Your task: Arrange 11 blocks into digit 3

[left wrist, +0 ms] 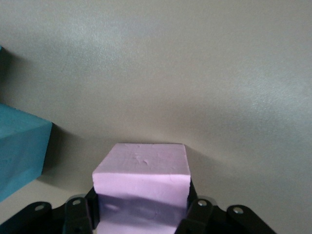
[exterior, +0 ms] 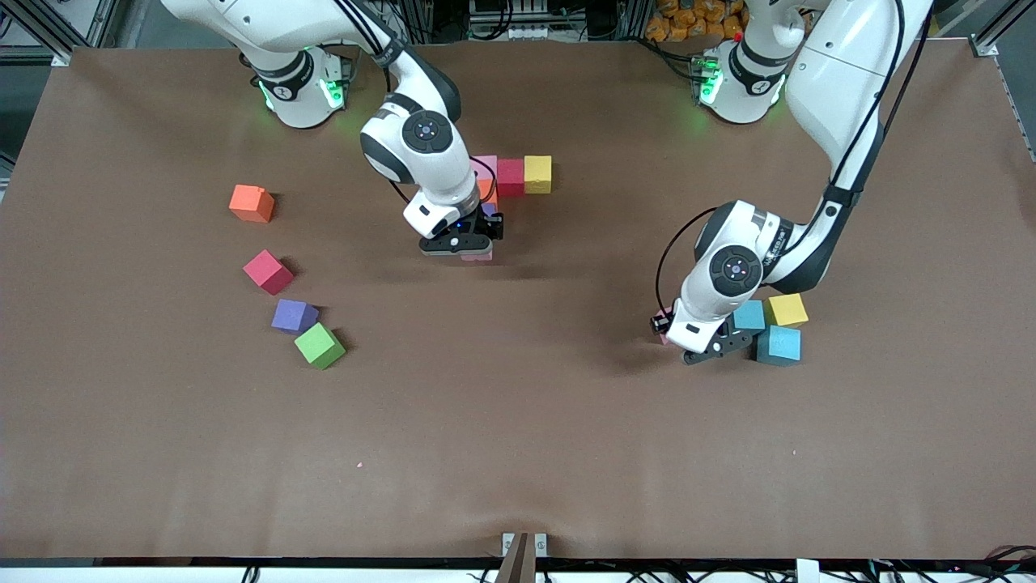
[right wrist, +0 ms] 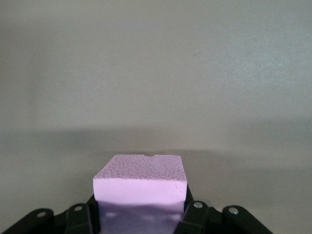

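desk [exterior: 518,453] brown, fills frame | right gripper [exterior: 469,251] frame centre, fingers clamped on a pink block [right wrist: 140,183], just under the started row: pink, red [exterior: 510,176], yellow [exterior: 537,173] | left gripper [exterior: 702,346] lower right, fingers closed round another pink block [left wrist: 141,180] beside two light blue blocks [exterior: 779,343] | loose orange [exterior: 252,203], green [exterior: 319,346] blocks mid-left

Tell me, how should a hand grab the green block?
From straight above, fingers on two opposite flat sides of the green block. It sits turned at an angle, so twist the hand to match. Avoid the side facing the purple block; it sits close.
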You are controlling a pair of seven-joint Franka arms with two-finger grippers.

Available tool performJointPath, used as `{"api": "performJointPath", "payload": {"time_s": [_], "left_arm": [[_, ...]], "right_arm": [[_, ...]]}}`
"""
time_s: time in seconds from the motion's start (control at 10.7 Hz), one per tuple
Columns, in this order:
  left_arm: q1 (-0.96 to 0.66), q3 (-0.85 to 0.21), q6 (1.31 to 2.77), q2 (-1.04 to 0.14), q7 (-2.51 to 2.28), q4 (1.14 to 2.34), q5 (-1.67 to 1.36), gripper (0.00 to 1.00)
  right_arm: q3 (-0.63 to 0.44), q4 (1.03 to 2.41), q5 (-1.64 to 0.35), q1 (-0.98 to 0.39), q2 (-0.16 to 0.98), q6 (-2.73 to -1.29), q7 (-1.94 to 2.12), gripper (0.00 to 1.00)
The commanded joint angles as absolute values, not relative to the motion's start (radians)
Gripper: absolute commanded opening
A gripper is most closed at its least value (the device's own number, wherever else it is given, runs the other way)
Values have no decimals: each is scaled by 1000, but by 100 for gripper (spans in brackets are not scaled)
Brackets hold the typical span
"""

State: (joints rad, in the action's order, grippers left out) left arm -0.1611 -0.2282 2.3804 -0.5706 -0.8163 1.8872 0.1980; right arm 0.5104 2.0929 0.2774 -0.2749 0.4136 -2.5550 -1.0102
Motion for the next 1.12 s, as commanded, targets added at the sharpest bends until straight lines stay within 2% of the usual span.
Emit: {"api": "performJointPath", "payload": {"time_s": [0.0,0.37,1.03], "left_arm": [[-156,-232,2375,-554,-824,1869,224,42],[-158,-241,2343,-506,-836,1865,210,41],[-169,-253,2278,-454,-942,1867,209,39]], "right_arm": [[515,2100,299,-259,431,-2585,-1048,24],[512,2088,397,-264,497,-2591,-1113,24],[511,2049,411,-287,548,-2591,-1141,24]]}}
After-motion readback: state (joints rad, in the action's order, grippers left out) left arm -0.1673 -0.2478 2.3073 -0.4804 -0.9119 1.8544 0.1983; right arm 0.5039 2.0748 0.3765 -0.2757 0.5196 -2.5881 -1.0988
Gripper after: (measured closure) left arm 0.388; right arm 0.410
